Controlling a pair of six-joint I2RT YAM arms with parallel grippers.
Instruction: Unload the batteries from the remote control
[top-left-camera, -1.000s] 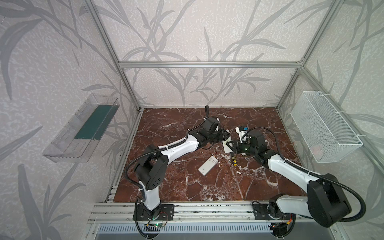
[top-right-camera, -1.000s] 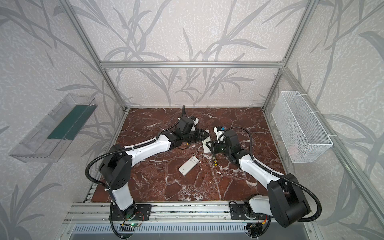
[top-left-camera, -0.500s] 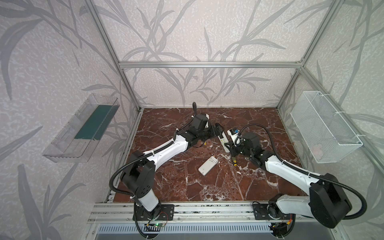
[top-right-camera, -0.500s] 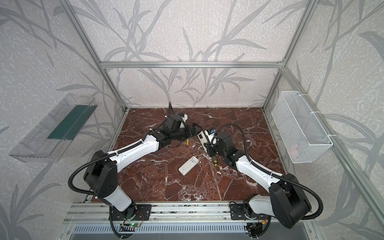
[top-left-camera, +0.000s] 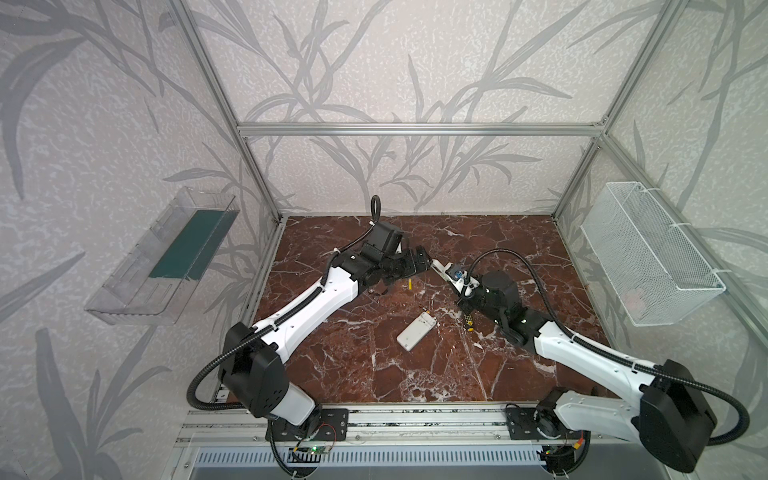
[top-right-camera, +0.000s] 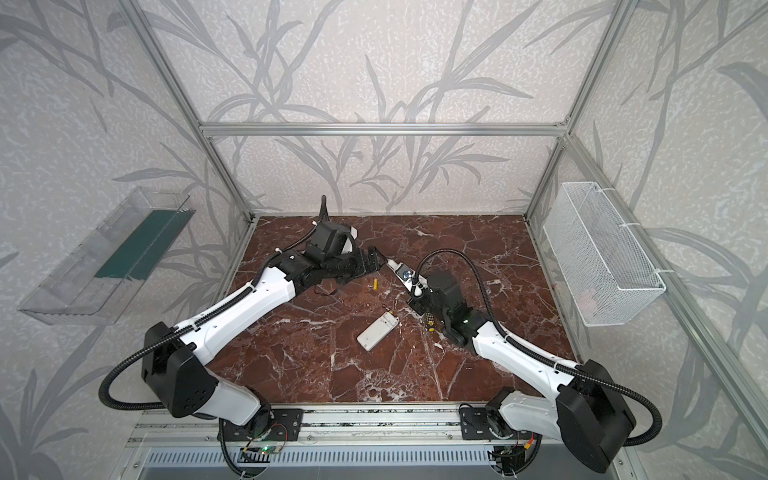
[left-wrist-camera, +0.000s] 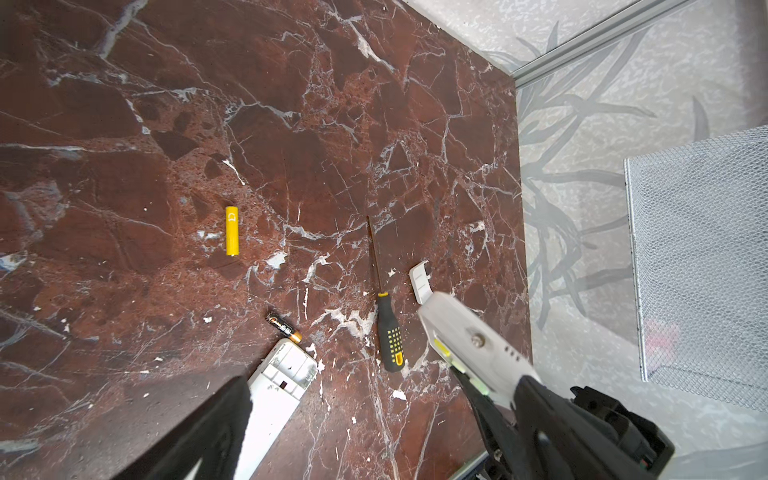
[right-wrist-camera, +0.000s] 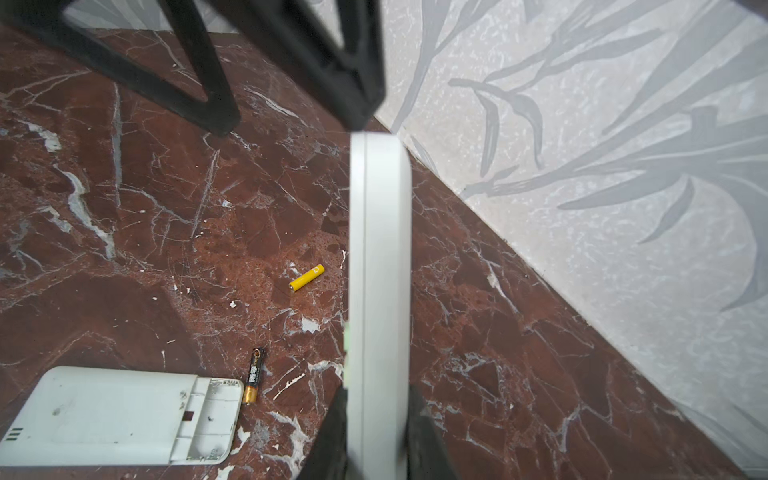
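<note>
- Right gripper (right-wrist-camera: 376, 432): clamped on one end of the white held remote (right-wrist-camera: 378, 270), which is raised off the marble table (top-left-camera: 478, 374). In both top views it slants from 10 to 4 o'clock, with the grip at the 4 o'clock end.
- Left gripper (top-left-camera: 424, 262): jaws spread wide and empty, just beside the remote's free 10 o'clock tip.
- Light green cells (left-wrist-camera: 460, 366): seated in the held remote's open bay, not yet out.
- Yellow battery (top-left-camera: 409, 284): loose on the table, at 7 o'clock from the left gripper.
- Black battery (right-wrist-camera: 254, 376): touching, or just beside, the open end of the second remote (right-wrist-camera: 104, 415), which lies flat at 6 o'clock from the yellow battery.
- Screwdriver (left-wrist-camera: 390, 332) and loose battery cover (left-wrist-camera: 420, 282): on the table at 3 o'clock from the second remote.
- Risks, as judged:
  - The one-end grip may let the remote pivot if the left fingers push its tip.
  - A freed cell may drop and roll on the smooth marble.
  - The wide jaws may close on the casing instead of a cell.
- Writing:
  - The black battery bears two Chinese characters, seemingly 南孚.
  - The yellow battery bears a small white logo I cannot read.
  - Nothing else is legible.
</note>
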